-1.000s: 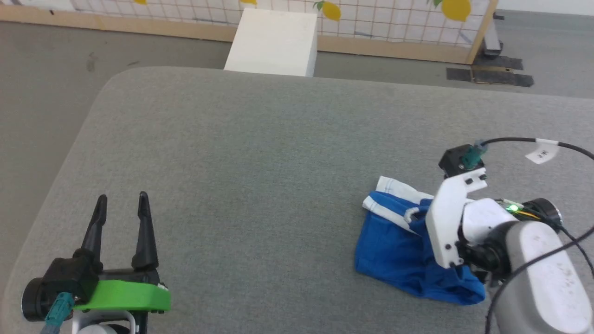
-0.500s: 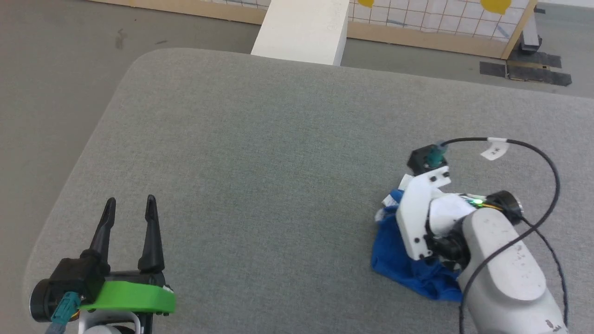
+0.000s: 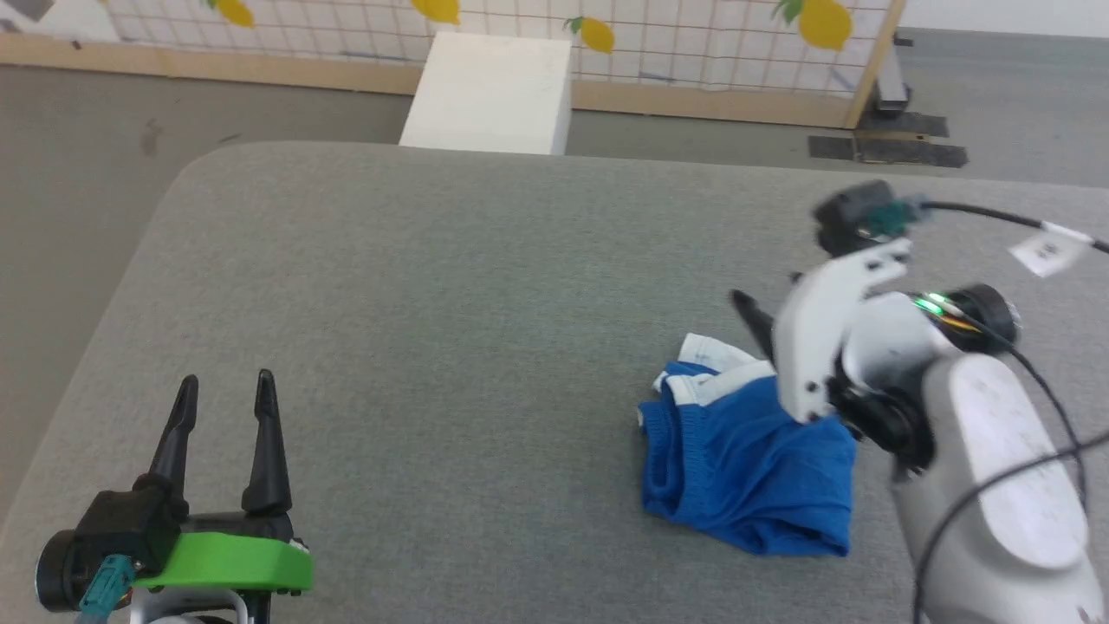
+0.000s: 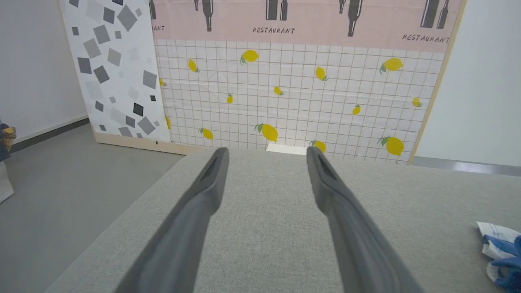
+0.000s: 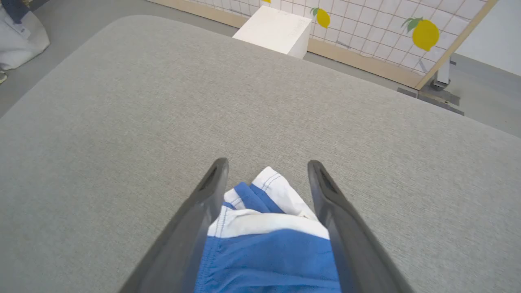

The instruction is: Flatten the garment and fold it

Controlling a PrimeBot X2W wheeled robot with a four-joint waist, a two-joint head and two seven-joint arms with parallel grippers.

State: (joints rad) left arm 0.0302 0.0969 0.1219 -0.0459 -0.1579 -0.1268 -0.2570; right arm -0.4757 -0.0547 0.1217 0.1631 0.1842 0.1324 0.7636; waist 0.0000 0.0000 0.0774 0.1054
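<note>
The garment [image 3: 745, 459] is a crumpled royal-blue heap with white bands, lying on the grey table [image 3: 450, 286] at the right. My right gripper [image 3: 762, 321] hovers well above its far edge, open. In the right wrist view the garment [image 5: 268, 252] lies on the table below and between the spread fingers of the right gripper [image 5: 264, 165], which grip nothing. My left gripper [image 3: 227, 380] rests open at the near left, far from the cloth. From the left wrist, the left gripper [image 4: 266, 151] points across bare table, and the garment [image 4: 498, 244] peeks in at the right edge.
A white box [image 3: 489, 91] stands on the floor beyond the table's far edge, before a lemon-patterned partition [image 3: 693, 43]. The table's rounded left corner [image 3: 186, 173] drops to grey floor. A black cable with a white tag [image 3: 1048, 250] arcs over my right wrist.
My right gripper has opened, let go of the garment and lifted off it. The garment now lies more spread out. The head camera has shifted; the left gripper has stayed put.
</note>
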